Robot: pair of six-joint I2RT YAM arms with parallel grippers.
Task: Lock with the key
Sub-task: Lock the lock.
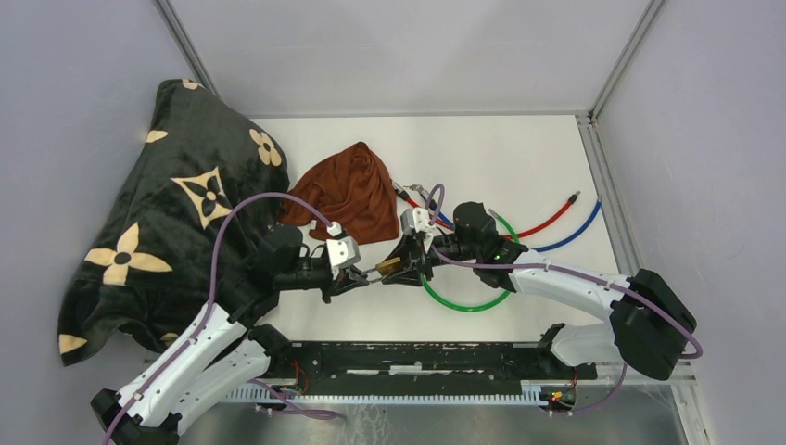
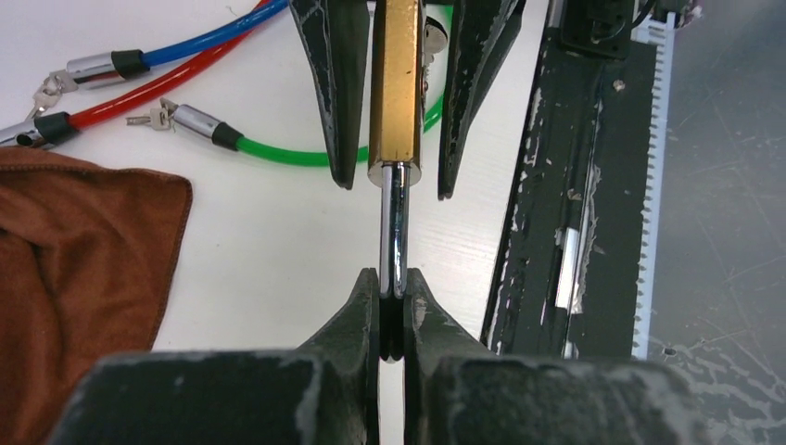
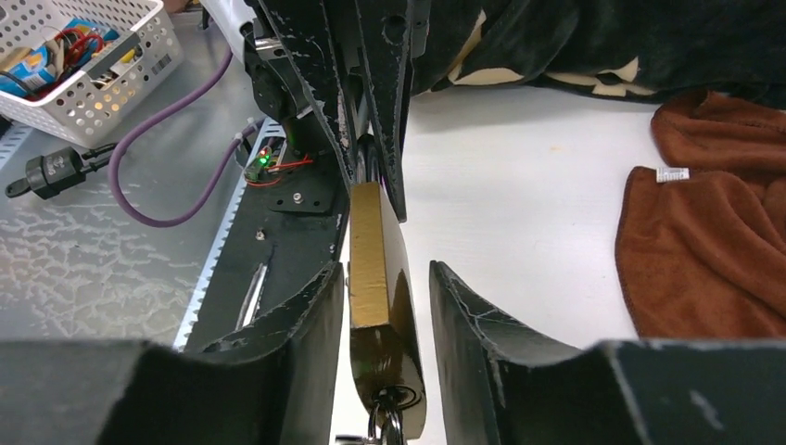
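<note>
**Item:** brass padlock (image 2: 394, 83), with key (image 3: 387, 417).

**Position:** carried level between the two arms over the worktop (image 1: 519, 158), toward its near edge. Just beside the green cable (image 1: 463, 304), close to the brown cloth (image 1: 348, 190).

**Hold:** pinched at the shackle (image 2: 394, 222) by the left fingers (image 2: 360, 311), shut tight on the steel bar. Flanked along the brass body by the right fingers (image 3: 306, 320), parted, with a gap visible on at least one side. Not judged a firm clamp.

**Key:** seated in the base of the body, only its ring end visible low in the right wrist view. Could not tell whether turned or not, nor whether the shackle sat fully home.

**Step in hand, as judged:** steadying the lock before working the key.

**Next move, as judged:** called for closing the right fingers on the brass body as the left fingers let go of the shackle. Then twisting about the lock's long axis, with the turn resisted at the body.
</note>
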